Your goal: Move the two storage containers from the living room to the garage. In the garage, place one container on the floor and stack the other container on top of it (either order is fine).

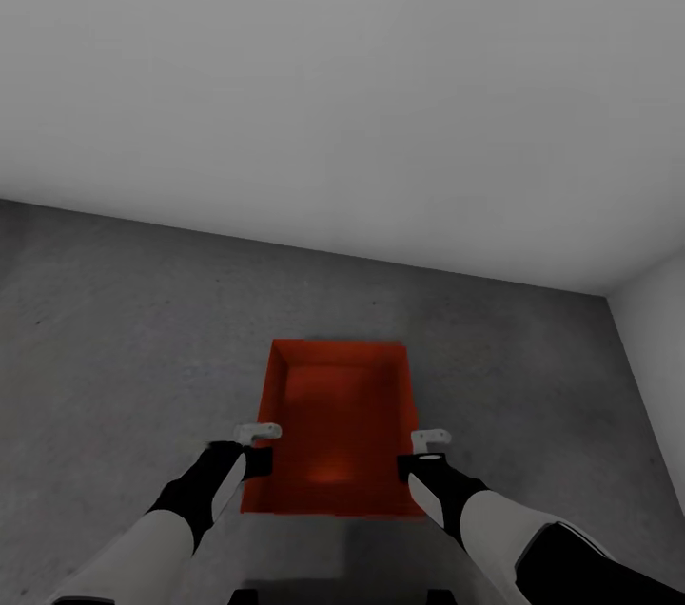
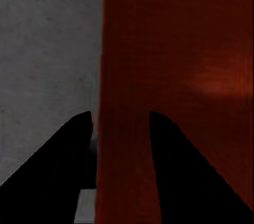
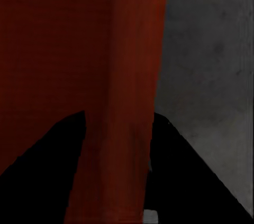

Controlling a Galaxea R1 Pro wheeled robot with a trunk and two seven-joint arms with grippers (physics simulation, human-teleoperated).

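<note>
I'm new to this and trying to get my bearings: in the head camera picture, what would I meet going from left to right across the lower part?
Grey concrete floor → left hand at the bin's left wall → orange-red bin → right hand at its right wall → more floor → pale wall at the right edge.

Orange-red container (image 1: 338,415) on concrete floor (image 1: 133,329)

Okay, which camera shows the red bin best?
The head view: the whole bin sits on the floor, its open top visible. Each wrist view gives just a close-up of one side wall between tool fingers.
</note>
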